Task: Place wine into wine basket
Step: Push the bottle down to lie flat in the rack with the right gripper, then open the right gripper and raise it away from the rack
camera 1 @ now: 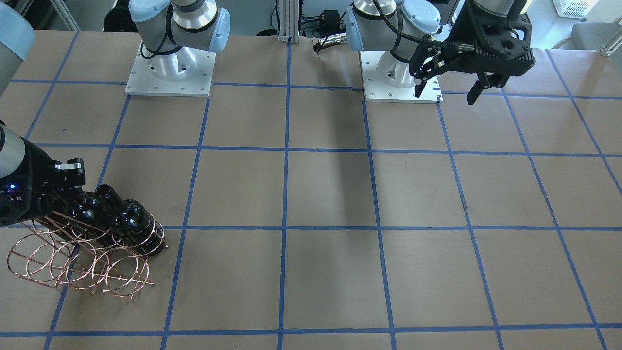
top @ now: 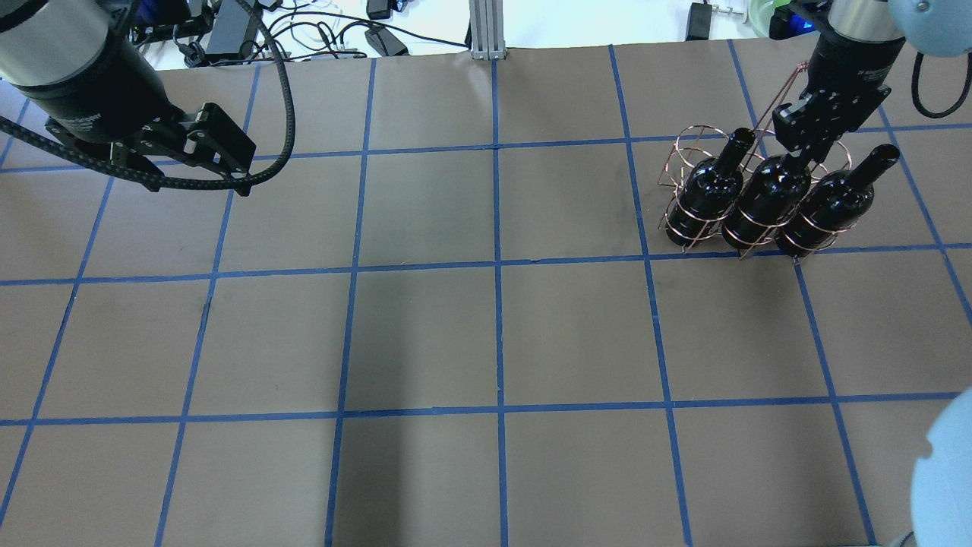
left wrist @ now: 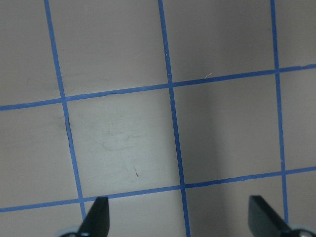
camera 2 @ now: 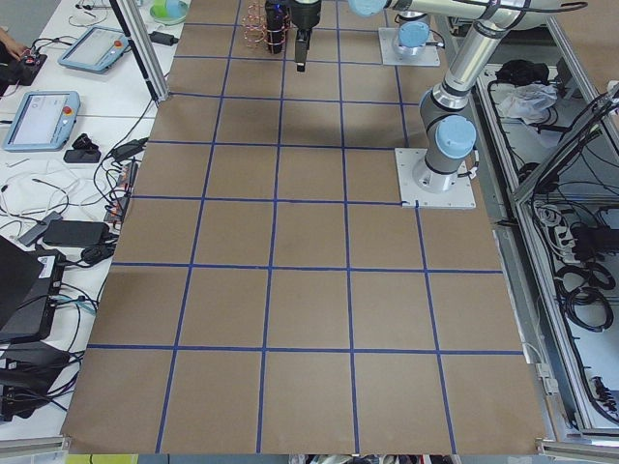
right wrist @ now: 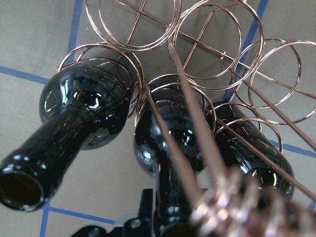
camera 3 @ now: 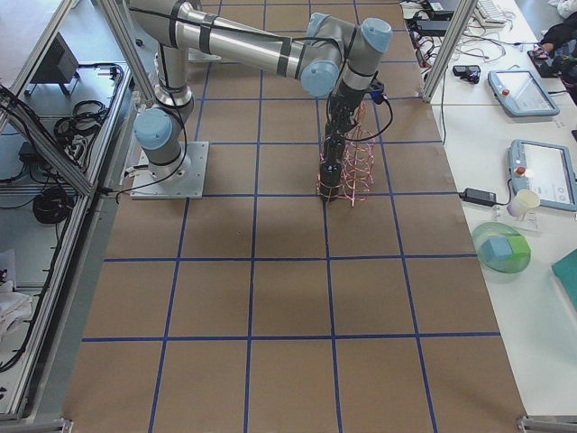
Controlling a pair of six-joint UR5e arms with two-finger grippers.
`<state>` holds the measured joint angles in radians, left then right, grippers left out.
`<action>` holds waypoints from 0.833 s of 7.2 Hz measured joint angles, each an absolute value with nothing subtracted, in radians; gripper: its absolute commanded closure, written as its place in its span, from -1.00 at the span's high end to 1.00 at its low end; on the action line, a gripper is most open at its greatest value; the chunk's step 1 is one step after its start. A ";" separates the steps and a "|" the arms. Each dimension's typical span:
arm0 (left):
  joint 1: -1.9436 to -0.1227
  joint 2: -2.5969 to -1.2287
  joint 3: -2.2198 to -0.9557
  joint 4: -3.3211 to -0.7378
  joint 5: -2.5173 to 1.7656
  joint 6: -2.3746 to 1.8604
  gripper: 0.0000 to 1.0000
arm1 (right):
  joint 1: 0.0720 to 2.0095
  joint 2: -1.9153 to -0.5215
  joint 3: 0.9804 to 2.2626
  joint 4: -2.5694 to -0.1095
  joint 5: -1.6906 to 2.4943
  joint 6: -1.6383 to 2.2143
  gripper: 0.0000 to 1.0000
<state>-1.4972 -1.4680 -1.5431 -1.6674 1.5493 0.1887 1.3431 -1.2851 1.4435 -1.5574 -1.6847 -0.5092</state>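
Three glossy near-black wine bottles stand in the copper wire wine basket [top: 687, 144] at the table's far right: one at the left [top: 710, 186], one in the middle [top: 767, 197], one at the right [top: 831, 201]. My right gripper [top: 797, 148] is at the middle bottle's neck, beside the coiled handle, and is opening. In the right wrist view the middle bottle [right wrist: 173, 128] sits between my fingers [right wrist: 145, 212] and the handle hides the other finger. My left gripper [top: 235, 171] is open and empty above the table's far left [left wrist: 178, 212].
The table is brown paper with a blue tape grid [top: 497, 266]. The basket's back row of loops [right wrist: 217, 44] holds no bottle. Both arm bases [camera 1: 170, 73] stand at the robot's edge. Cables and boxes [top: 326, 38] lie beyond the far edge.
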 measured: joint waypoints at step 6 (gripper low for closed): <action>-1.497 -1.467 -1.543 -1.668 1.549 0.189 1.00 | 1.345 -1.419 1.444 -1.530 -1.722 -0.475 1.00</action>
<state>-1.4972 -1.4673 -1.5432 -1.6684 1.5493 0.1887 1.3451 -1.4194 1.4435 -1.5304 -1.7221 -0.4745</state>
